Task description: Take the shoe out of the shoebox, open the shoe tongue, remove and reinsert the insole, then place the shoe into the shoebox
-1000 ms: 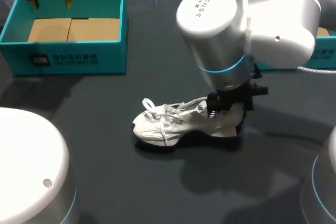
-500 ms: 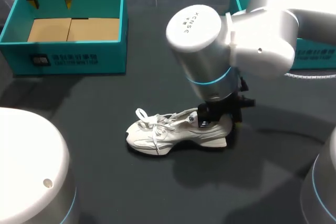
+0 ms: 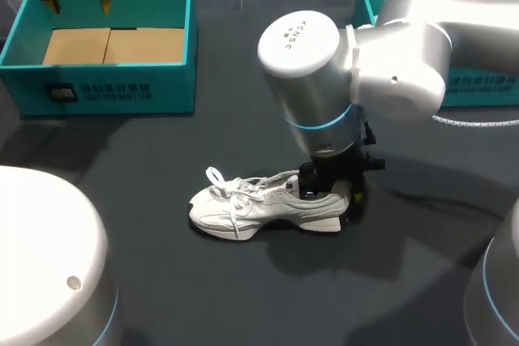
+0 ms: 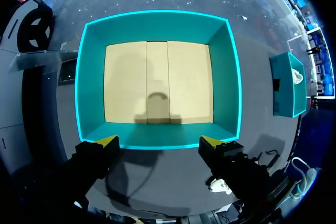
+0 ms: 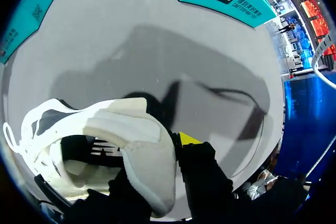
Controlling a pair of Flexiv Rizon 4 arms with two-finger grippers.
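Pinching the heel collar, the right gripper (image 3: 331,190) has been shifted toward the left arm's side since a second ago, with the shoe (image 3: 251,207) drawn along, toe ahead of it. The left gripper (image 4: 157,142) is held spread above the shoebox (image 3: 113,91). Removal is judged done; tongue opening comes next.

One white shoe (image 3: 251,210), two teal boxes — left box (image 3: 113,91), right box (image 3: 486,88) — two tools, left tool (image 3: 79,3), right tool (image 3: 332,190)

My head camera overlooks the counter (image 3: 162,168), sharing the far-left box (image 3: 170,91) with the left wrist and the shoe (image 3: 259,208) with the close right wrist.
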